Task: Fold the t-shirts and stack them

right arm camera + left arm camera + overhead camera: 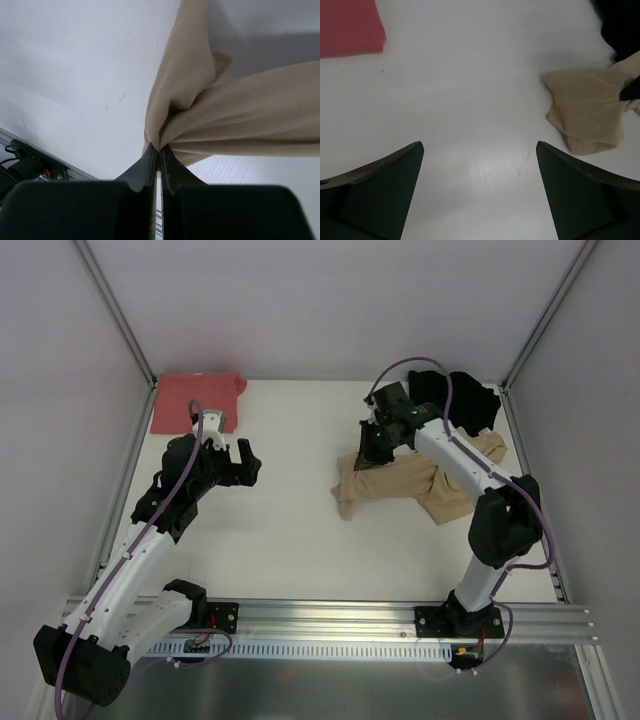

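Note:
The tan-beige t-shirt [410, 483] lies crumpled right of the table's middle, and my right gripper [372, 452] is shut on a bunched fold of it [200, 115], lifted above the table. A salmon-red t-shirt [196, 400] lies folded flat at the far left corner, its edge showing in the left wrist view [347, 27]. The black t-shirt [460, 398] sits heaped at the far right, partly behind the right arm. My left gripper [246, 462] hangs open over bare table [479, 150], between the red and tan shirts, touching neither.
Metal frame posts and grey walls close in the table on the left, far and right sides. A rail with both arm bases [330, 620] runs along the near edge. Bare white table [290, 530] lies between the arms.

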Controlling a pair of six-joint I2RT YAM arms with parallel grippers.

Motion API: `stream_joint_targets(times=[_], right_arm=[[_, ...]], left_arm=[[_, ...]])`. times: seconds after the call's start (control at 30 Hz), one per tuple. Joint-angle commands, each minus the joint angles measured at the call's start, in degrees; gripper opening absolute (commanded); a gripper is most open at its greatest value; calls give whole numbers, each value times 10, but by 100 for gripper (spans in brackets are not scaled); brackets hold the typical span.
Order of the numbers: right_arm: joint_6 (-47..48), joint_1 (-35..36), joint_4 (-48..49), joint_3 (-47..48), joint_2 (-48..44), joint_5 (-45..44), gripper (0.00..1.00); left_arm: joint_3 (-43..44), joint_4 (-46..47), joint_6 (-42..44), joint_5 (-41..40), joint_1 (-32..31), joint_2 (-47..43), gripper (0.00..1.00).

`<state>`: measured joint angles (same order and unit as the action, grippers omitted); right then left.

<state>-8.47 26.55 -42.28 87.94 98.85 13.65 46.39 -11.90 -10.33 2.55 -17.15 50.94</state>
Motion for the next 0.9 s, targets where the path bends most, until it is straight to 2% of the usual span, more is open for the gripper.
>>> stream_joint_targets(times=[0.0, 0.23, 0.43, 0.5, 0.57, 0.6, 0.7, 0.77, 0.87], right_arm=[[-23, 58, 47, -11, 40, 64, 0], [-44, 161, 60, 71, 139, 88, 0], [-47, 207, 62, 163, 198, 100, 0], [-33, 216, 61, 172, 195, 85, 34], [-14, 225, 49, 168, 179, 20, 90], [6, 225, 36, 155, 154, -7, 99], [47, 219, -11, 127, 114, -192, 100], [55, 202, -37, 109, 81, -275, 100], [36, 143, -47, 68, 50, -303, 99]], left_arm=[[19, 10, -4, -4, 5, 0, 99], [19, 9, -3, -7, 8, -1, 99], [21, 9, -3, -4, 11, 0, 99], [21, 9, -4, -4, 11, -2, 99], [19, 9, -4, -3, 11, -1, 99], [20, 9, -4, -3, 11, -1, 99], [21, 10, -5, -1, 11, 0, 99], [22, 9, -5, 2, 11, 3, 99], [22, 9, -5, 2, 12, 3, 99]])
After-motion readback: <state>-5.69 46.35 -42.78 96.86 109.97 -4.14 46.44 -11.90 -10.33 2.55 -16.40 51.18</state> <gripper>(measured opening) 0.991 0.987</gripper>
